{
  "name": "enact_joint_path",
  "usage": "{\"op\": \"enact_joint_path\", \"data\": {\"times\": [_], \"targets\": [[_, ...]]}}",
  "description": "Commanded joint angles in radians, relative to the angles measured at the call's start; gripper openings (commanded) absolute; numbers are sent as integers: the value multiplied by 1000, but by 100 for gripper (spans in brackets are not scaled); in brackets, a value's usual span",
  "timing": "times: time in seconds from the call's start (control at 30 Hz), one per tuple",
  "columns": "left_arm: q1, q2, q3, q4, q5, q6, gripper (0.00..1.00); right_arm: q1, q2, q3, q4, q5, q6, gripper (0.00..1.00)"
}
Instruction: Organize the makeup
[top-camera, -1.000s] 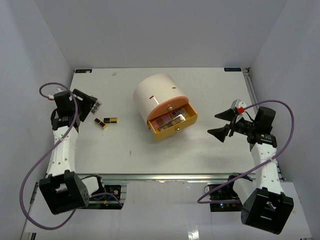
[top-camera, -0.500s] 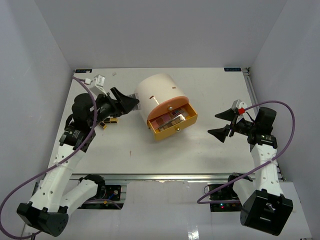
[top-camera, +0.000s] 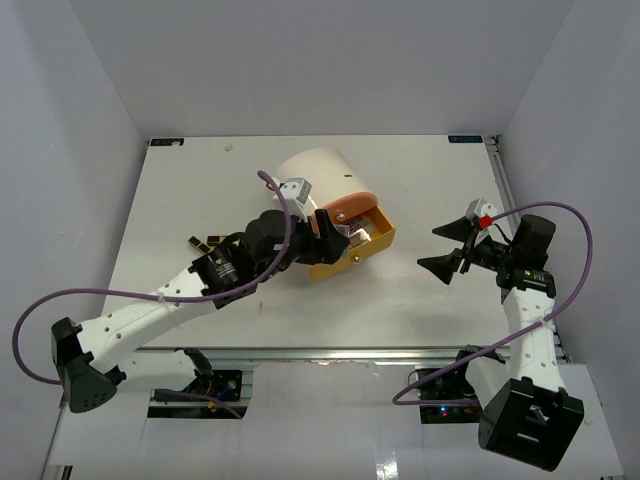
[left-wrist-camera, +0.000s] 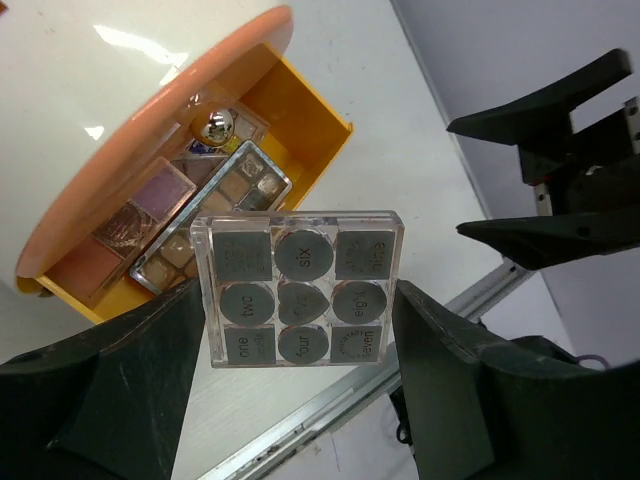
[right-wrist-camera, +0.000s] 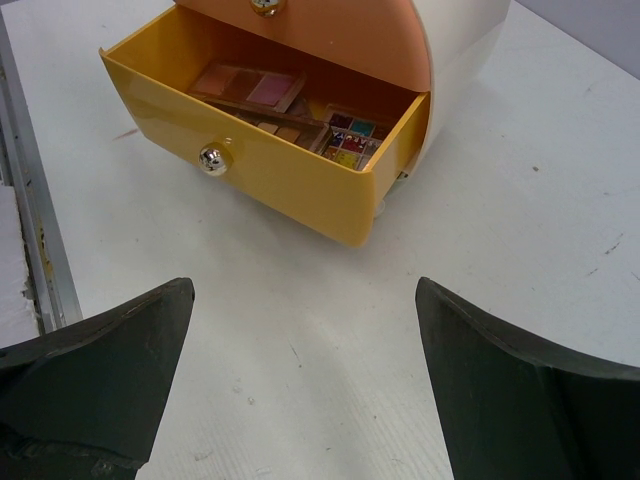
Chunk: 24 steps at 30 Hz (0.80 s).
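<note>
Where the table (top-camera: 180, 190) stretches left of the yellow drawer (right-wrist-camera: 300, 190), small gold-and-black bars (top-camera: 205, 243) lie. My left jaws pinch a clear, near-square palette (left-wrist-camera: 300, 290) by its two side edges just above the drawer, with its grey pans facing the wrist camera. Only that view shows it plainly. Right of the drawer, my right jaws hang spread wide, and their camera shows more palettes (right-wrist-camera: 300, 115) lying inside it.

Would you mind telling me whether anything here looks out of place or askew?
Nothing looks spilled or damaged. The palettes in the open yellow drawer lie overlapping at angles rather than squarely stacked, and gold-and-black bars sit loose on the table left of the cream organizer.
</note>
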Motion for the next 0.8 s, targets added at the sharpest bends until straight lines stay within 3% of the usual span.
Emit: {"op": "enact_joint_path", "data": {"times": [0.0, 0.4, 0.6, 0.77], "targets": [[-105, 92, 95, 11, -410, 12, 7, -6, -2, 9, -6, -24, 0, 98], [-138, 332, 212, 41, -760, -46, 14, -7, -5, 10, -6, -32, 0, 98], [-147, 374, 192, 40, -797, -130, 22, -8, -5, 10, -6, -36, 2, 98], [-164, 386, 173, 42, -795, -133, 37, -7, -5, 9, -7, -38, 2, 98]]}}
